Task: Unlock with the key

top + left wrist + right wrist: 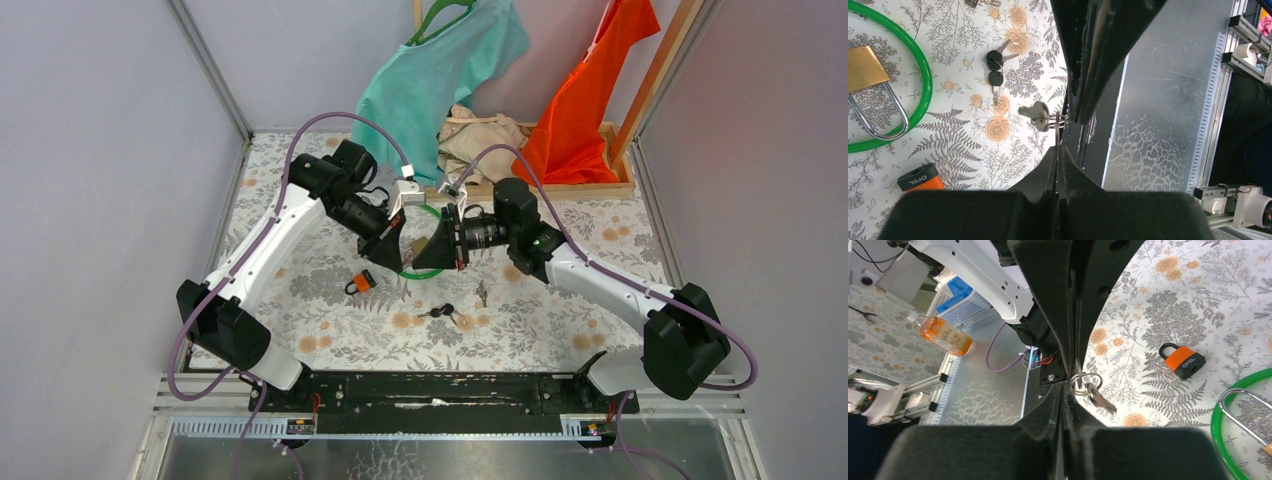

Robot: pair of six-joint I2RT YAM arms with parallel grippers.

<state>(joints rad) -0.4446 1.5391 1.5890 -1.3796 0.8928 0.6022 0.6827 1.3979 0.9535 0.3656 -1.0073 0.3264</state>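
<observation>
My two grippers meet tip to tip in the air above the flowered table. The left gripper is shut on a thin metal key that runs up to a wire key ring. The right gripper is shut too, pinching that ring from the other side. A second silver key dangles free from the ring. A brass padlock lies inside a green hoop below. An orange padlock lies to the left.
Black-headed keys and a small key bunch lie on the table. Hanging shirts and a wooden tray stand at the back. An orange bottle sits off the table. The black base rail runs along the near edge.
</observation>
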